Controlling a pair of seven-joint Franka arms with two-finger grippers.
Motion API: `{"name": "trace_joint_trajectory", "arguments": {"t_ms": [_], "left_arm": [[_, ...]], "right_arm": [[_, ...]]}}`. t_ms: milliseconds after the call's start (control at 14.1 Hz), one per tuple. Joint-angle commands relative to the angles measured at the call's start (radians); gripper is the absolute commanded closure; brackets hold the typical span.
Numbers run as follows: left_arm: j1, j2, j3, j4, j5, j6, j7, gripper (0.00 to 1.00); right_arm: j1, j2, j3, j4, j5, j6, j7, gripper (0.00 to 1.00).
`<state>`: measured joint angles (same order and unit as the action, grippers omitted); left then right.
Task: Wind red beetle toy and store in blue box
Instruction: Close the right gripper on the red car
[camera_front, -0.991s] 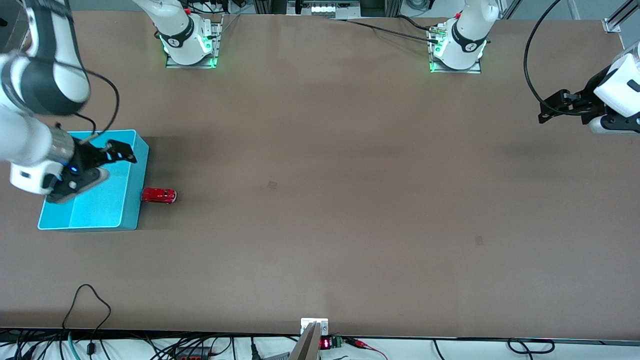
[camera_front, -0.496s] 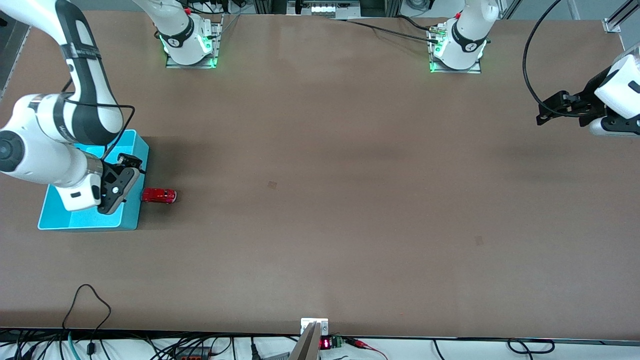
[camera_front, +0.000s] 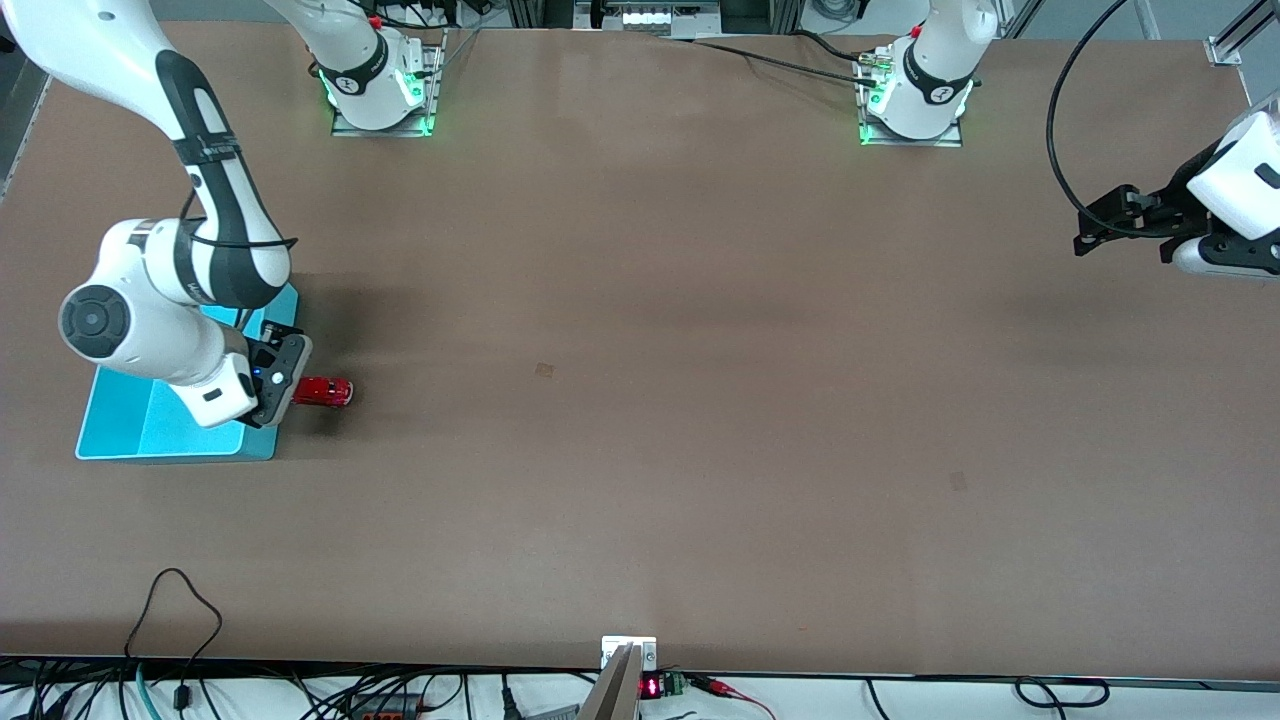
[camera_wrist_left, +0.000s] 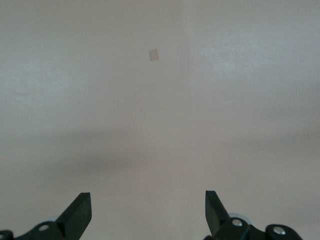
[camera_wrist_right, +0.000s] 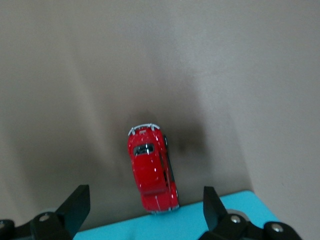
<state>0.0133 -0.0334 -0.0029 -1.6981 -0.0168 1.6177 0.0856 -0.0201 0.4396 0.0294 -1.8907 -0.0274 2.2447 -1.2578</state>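
Lettering legible on any item is not found. The red beetle toy (camera_front: 322, 391) is seen on the table, just beside the blue box (camera_front: 120, 425), at the box's wall toward the left arm's end. The right gripper (camera_front: 281, 376) is held over that wall's rim, fingers spread wide and holding nothing; in the right wrist view the toy (camera_wrist_right: 151, 169) is shown between them, by the box rim (camera_wrist_right: 200, 217). The left gripper (camera_front: 1098, 226) waits well apart, wide open and unloaded.
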Motion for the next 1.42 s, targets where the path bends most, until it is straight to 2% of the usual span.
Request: {"name": "trace_joint_trajectory", "arguments": {"t_ms": [0,425,708,1062,1133,1204,1274,1345], "left_arm": [[-0.003,0.017,0.006,0.029,0.004,-0.004,0.026,0.00],[-0.004,0.017,0.004,0.026,0.003,-0.005,0.026,0.00],[-0.007,0.017,0.004,0.026,0.003,-0.005,0.026,0.00],[-0.003,0.017,-0.002,0.026,0.001,-0.010,0.028,0.00],[-0.006,0.017,-0.002,0.026,0.001,-0.009,0.028,0.00],[-0.007,0.017,-0.008,0.026,0.001,-0.009,0.026,0.00],[-0.007,0.017,-0.017,0.028,0.001,-0.009,0.026,0.00],[-0.007,0.017,-0.019,0.028,0.001,-0.009,0.026,0.00]], "right_arm": [[0.002,0.004,0.009,-0.068,-0.020,0.082,-0.037,0.00],[-0.004,0.033,0.007,-0.100,-0.025,0.176,-0.155,0.00],[-0.003,0.068,0.007,-0.103,-0.048,0.233,-0.161,0.00],[-0.009,0.100,0.007,-0.102,-0.049,0.237,-0.144,0.00],[-0.009,0.099,0.007,-0.102,-0.049,0.236,-0.153,0.12],[-0.009,0.090,0.007,-0.102,-0.049,0.233,-0.144,0.40],[-0.009,0.085,0.007,-0.102,-0.049,0.231,-0.143,0.58],[-0.008,0.084,0.007,-0.099,-0.049,0.233,-0.144,0.64]]}}
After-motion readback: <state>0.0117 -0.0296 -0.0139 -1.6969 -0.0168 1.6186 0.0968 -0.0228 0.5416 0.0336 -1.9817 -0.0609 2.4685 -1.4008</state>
